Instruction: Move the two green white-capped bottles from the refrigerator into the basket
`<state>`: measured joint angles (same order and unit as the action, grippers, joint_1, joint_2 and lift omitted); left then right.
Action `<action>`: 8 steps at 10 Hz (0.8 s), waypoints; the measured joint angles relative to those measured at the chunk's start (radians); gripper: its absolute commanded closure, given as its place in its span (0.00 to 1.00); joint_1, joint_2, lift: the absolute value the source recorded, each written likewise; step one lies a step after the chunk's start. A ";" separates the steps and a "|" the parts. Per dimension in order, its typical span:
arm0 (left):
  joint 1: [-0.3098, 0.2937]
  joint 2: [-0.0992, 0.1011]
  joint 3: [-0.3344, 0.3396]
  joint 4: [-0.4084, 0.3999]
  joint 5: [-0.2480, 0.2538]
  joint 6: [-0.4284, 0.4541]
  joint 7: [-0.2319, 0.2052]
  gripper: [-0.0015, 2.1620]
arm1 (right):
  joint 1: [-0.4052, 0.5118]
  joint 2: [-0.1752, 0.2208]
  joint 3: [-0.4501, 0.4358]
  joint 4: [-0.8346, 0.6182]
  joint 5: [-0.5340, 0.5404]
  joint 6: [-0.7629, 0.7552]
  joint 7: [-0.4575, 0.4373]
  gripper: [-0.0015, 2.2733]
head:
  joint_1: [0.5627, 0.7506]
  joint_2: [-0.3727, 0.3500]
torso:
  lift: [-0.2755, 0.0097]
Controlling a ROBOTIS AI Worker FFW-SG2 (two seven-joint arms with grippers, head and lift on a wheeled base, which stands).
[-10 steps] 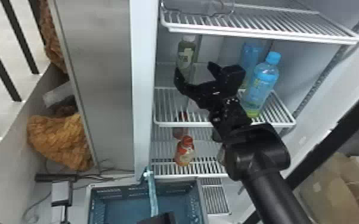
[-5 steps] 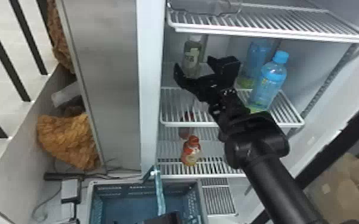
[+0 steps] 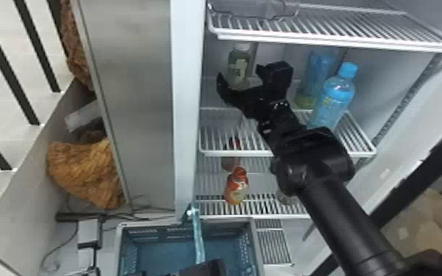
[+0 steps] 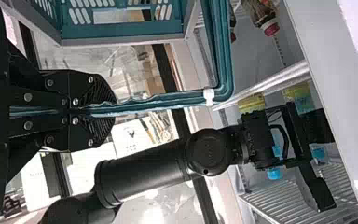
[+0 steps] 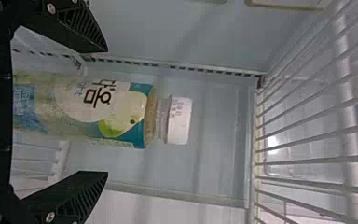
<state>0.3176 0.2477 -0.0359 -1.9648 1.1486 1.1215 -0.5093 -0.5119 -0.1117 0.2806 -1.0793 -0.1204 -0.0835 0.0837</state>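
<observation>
On the fridge's middle shelf, at its left side, stands a green white-capped bottle (image 3: pixel 238 65). My right gripper (image 3: pixel 239 73) is open in front of it. In the right wrist view the bottle (image 5: pixel 107 112) lies between the spread fingers of the right gripper (image 5: pixel 105 111), its white cap beyond the fingertips; I see no clear contact. The blue basket (image 3: pixel 185 223) is below the fridge shelves. At the bottom edge is my left gripper (image 3: pixel 205 267); in the left wrist view the left gripper (image 4: pixel 93 112) is shut on the basket's teal handle (image 4: pixel 154 100).
A blue-capped bottle (image 3: pixel 336 93) and another blue bottle (image 3: pixel 314 79) stand right of the right gripper on the same shelf. An orange bottle (image 3: pixel 236 186) stands on the lower shelf (image 3: pixel 257 211). The upper shelf's edge (image 3: pixel 334 43) is above the gripper, the fridge's side wall (image 3: pixel 185 110) to the left.
My right gripper has moved farther in toward the green bottle, its fingers now level with the bottle's body. The head view has shifted slightly. The left gripper keeps its hold on the handle.
</observation>
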 measured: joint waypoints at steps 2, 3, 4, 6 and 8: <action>-0.001 0.000 0.000 0.001 0.000 0.000 0.000 0.55 | -0.017 0.000 0.011 0.028 -0.023 0.011 -0.002 0.27 | 0.70 0.32 | 0.95; -0.001 0.001 0.000 0.002 0.000 0.000 0.000 0.55 | -0.020 0.000 0.019 0.031 -0.028 0.021 -0.008 0.36 | 0.70 0.32 | 0.95; -0.001 0.001 0.000 0.003 0.000 0.000 0.000 0.55 | -0.020 0.000 0.028 0.031 -0.031 0.024 -0.013 0.39 | 0.70 0.33 | 0.95; -0.001 0.001 -0.002 0.004 0.000 0.000 0.000 0.55 | -0.021 0.000 0.040 0.027 -0.034 0.024 -0.017 0.39 | 0.70 0.33 | 0.95; -0.001 0.003 -0.004 0.005 0.001 0.000 0.000 0.55 | -0.015 -0.001 0.040 0.025 -0.038 0.016 -0.019 0.39 | 0.70 0.33 | 0.95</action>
<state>0.3164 0.2507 -0.0398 -1.9599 1.1501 1.1216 -0.5093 -0.5271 -0.1131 0.3206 -1.0541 -0.1584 -0.0674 0.0644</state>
